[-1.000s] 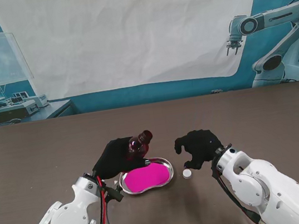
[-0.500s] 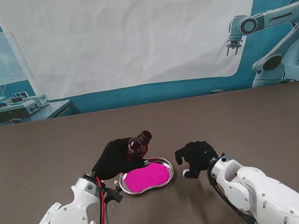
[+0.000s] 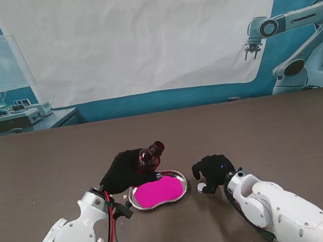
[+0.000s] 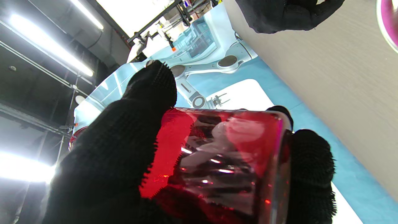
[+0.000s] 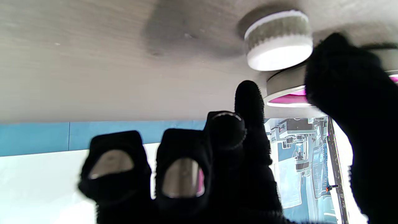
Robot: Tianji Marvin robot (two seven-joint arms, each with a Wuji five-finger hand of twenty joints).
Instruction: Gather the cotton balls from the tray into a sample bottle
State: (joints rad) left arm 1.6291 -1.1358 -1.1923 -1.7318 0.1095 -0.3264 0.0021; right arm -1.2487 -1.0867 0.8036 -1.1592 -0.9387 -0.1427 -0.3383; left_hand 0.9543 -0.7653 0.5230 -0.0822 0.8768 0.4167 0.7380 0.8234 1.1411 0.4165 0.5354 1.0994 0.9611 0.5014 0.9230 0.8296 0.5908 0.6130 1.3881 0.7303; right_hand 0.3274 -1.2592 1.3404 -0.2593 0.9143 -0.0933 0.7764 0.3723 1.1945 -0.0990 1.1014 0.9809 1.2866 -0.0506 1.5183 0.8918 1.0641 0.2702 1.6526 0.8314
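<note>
Lying just beside the right hand (image 3: pixel 215 172): white cap (image 5: pixel 279 42).

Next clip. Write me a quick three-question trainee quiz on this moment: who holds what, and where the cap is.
1. True or false: the left hand is closed around the red sample bottle.
2. The white cap is: A) on the bottle; B) on the table by the right hand; C) inside the tray.
3. Fill in: the inside of the tray shows the colour ____.

Key
1. True; the left wrist view shows the fingers wrapped on the bottle.
2. B; in the right wrist view the cap rests on the table, with the thumb and forefinger close by and not closed on it.
3. Pink.
</note>
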